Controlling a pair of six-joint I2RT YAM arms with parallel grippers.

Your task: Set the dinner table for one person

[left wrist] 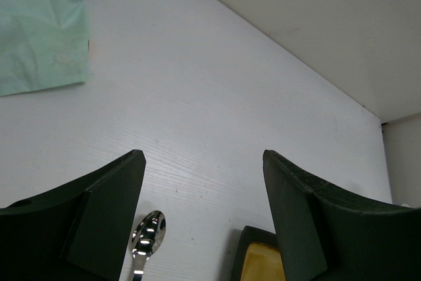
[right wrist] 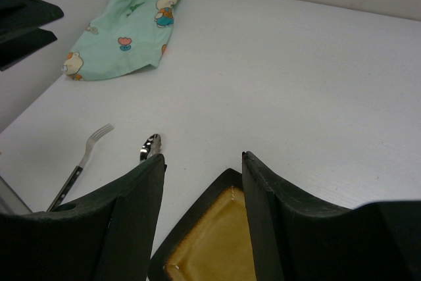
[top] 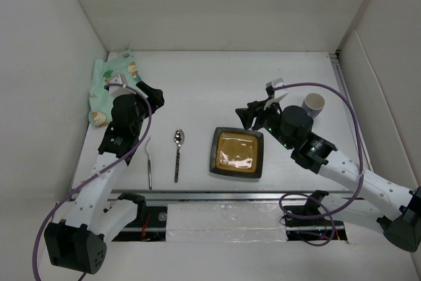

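The white dinner table [top: 210,77] holds a square dark plate [top: 237,153] with an amber centre, a spoon [top: 178,154] to its left and a fork [top: 148,162] further left. A pale cup [top: 314,104] stands at the right. My left gripper [top: 156,95] is open and empty above the table, left of the spoon [left wrist: 146,240]. My right gripper [top: 250,116] is open and empty high above the plate's far edge [right wrist: 217,241]. The spoon [right wrist: 148,146] and fork [right wrist: 82,162] also show in the right wrist view.
A mint-green cartoon-printed cloth [top: 108,87] lies crumpled at the far left corner; it also shows in the left wrist view [left wrist: 39,31] and the right wrist view [right wrist: 125,31]. White walls enclose the table on three sides. A metal rail [top: 223,195] runs along the near edge.
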